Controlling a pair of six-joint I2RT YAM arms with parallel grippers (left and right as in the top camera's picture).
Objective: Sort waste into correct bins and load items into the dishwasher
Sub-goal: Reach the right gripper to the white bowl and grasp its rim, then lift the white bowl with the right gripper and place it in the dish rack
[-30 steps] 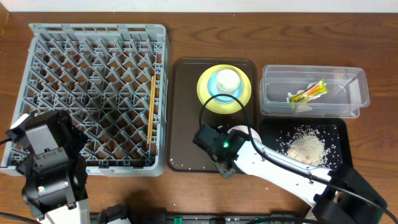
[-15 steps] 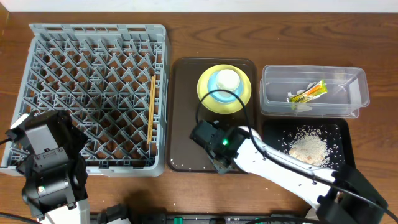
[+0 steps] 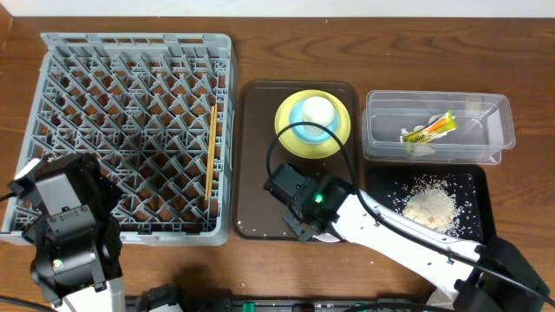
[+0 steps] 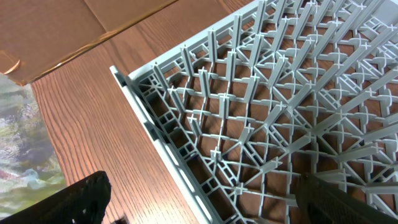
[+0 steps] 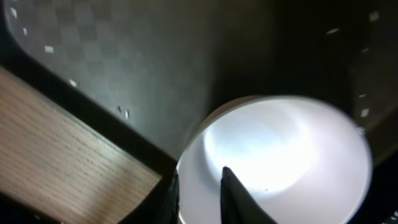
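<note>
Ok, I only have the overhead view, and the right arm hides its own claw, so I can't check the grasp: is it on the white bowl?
Observer: Yes; the right wrist view shows the right claw straddling the rim of the white bowl, one finger inside, one outside.
Operator: Where is the bowl?
Observer: Over the near edge of the brown tray, bare table beside it.
Operator: And the other arm?
Observer: The left claw is open, empty, over a corner of the grey rack.

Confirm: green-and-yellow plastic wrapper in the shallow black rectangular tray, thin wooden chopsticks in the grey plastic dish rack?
No. Overhead view: the green-and-yellow plastic wrapper lies in the clear rectangular plastic tub, not the shallow black rectangular tray. The thin wooden chopsticks are in the grey plastic dish rack.
</note>
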